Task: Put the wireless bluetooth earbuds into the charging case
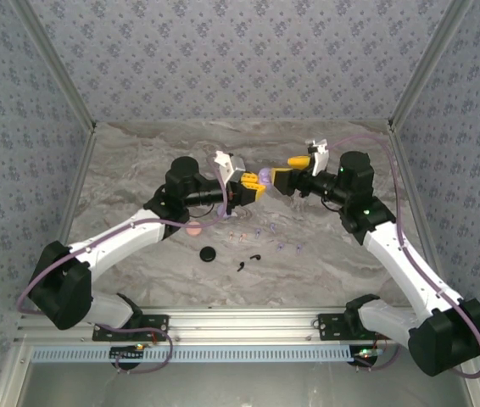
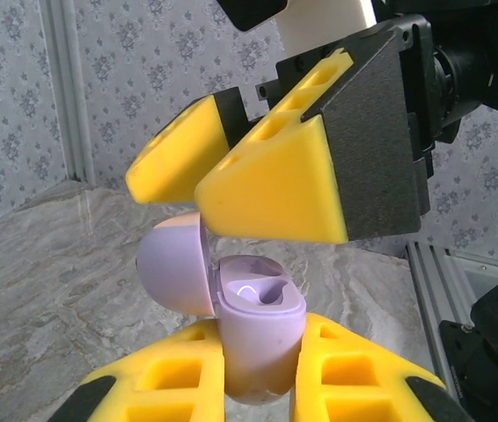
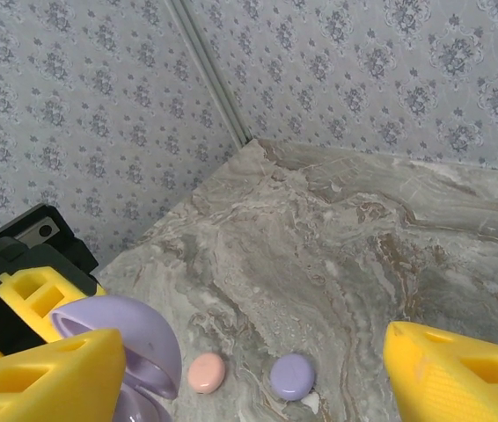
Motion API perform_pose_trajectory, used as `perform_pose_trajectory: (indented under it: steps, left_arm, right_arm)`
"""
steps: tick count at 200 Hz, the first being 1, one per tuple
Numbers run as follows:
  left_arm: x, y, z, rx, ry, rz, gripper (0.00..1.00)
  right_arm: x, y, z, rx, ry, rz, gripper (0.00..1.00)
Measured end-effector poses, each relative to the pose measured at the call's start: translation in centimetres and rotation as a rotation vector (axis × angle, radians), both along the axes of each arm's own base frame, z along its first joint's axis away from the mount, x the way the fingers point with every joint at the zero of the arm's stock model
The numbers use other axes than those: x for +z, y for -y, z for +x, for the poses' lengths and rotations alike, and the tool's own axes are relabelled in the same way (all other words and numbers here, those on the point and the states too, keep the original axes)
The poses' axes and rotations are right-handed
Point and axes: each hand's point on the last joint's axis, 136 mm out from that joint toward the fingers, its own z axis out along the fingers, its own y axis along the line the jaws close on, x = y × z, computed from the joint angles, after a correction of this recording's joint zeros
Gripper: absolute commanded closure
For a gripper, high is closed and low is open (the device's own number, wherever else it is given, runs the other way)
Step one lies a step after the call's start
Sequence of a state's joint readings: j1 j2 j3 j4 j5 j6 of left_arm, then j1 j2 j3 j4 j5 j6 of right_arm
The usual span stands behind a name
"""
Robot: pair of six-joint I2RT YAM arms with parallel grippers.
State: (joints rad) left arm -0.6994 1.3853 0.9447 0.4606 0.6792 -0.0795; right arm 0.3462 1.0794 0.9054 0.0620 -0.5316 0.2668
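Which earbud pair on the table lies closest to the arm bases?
The black pair, just right of the black disc; the lilac buds and pinkish buds lie farther back.

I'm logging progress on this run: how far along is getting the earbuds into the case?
Done: the lilac charging case is lifted, clamped in the left gripper, its lid open. In hand: the right gripper, open, hovers at the lid, carrying nothing. Left: the visible well looks empty, and the lilac earbuds and black earbuds lie on the table.
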Motion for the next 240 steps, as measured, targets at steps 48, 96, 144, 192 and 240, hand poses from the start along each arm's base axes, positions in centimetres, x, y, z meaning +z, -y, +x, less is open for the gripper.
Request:
perform_pose_trajectory:
  steps: [48,96,144,192,240]
  left_arm:
    - [-0.6,-0.6,-0.1,0.031,0.016,0.01,1.0]
    - [-1.7,-2.5,-1.6,0.064,0.028,0.02,1.0]
    - [-0.7,-4.4,-3.6,0.08,0.063,-0.007,1.0]
    - [-0.2,-5.8,-5.0,0.092,0.085,-0.027,1.0]
    - [-0.1,-6.2,-5.4,0.09,0.085,-0.027,1.0]
  right_arm:
    - [1.2,2.1,-1.4,-0.06,-0.012,0.012,0.21]
    - [-1.7,5.5,-3.8,-0.233,-0.25,-0.026,0.3]
    - [-11.8,6.6,-6.4,-0.373,-0.637,-0.211,0.33]
    - [-19.8,7.5,-9.1,-0.478,-0.866,-0.414,0.41]
    - [-24.0,8.8,-9.4,-0.564,-0.958,-0.501,0.49]
